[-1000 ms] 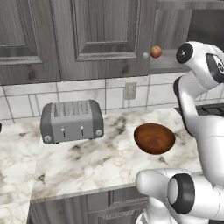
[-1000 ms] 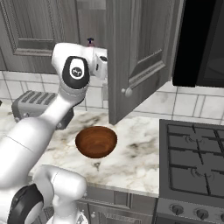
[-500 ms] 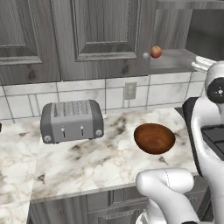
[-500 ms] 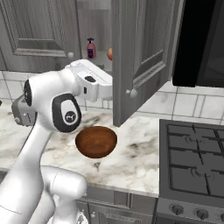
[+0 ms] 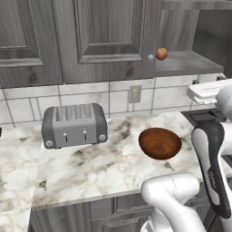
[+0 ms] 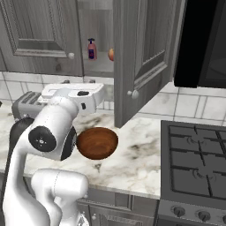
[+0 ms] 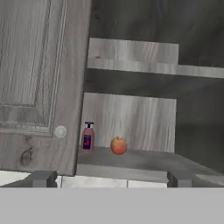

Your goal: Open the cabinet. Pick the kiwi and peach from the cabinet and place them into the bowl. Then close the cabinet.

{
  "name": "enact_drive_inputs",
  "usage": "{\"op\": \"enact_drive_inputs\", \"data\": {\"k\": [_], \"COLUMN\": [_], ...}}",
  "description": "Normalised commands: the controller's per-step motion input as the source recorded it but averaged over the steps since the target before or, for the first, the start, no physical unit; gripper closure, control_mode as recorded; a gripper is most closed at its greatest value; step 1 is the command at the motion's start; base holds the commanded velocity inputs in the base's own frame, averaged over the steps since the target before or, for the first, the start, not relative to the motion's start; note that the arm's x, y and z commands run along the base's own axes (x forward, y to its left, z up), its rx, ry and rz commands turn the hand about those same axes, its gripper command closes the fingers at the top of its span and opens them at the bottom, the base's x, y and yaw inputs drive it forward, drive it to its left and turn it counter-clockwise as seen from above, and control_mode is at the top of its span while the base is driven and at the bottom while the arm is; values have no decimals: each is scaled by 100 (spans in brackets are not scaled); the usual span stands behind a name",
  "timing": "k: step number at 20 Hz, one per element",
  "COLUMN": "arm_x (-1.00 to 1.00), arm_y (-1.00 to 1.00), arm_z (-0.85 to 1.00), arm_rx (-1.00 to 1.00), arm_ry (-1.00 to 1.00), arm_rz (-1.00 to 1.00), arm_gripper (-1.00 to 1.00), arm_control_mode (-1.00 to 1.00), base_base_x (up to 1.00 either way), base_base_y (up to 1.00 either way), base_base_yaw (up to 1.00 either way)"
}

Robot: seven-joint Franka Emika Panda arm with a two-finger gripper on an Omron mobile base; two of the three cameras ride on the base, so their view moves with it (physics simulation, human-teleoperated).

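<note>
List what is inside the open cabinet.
On the cabinet shelf stand a pink bottle and, beside it, a peach. No kiwi can be seen; the closed left door hides that side.

My white arm [image 6: 53,132] has dark joints. The cabinet [image 6: 132,53] is dark grey wood-grain with silver knobs. Inside stand an orange-red peach [image 7: 117,145] and a pink-red bottle [image 7: 88,137]. The bowl [image 5: 159,143] is glossy reddish-brown on a white, brown-veined marble counter [image 5: 90,167]; the toaster [image 5: 74,124] is grey.
</note>
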Motion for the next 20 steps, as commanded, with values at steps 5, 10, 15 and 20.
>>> {"op": "enact_drive_inputs", "data": {"k": [5, 10, 15, 20], "arm_x": [-2, 0, 0, 7], "arm_y": [100, 72, 80, 70], "arm_z": [-1, 6, 0, -1], "arm_rx": [-16, 1, 8, 12], "arm_ry": [0, 0, 0, 0], "arm_rz": [31, 3, -4, -17], "arm_gripper": [-100, -100, -100, -100], "arm_control_mode": [-100, -100, -100, -100], "base_base_x": [0, 0, 0, 0], "base_base_y": [0, 0, 0, 0], "base_base_yaw": [0, 0, 0, 0]}}
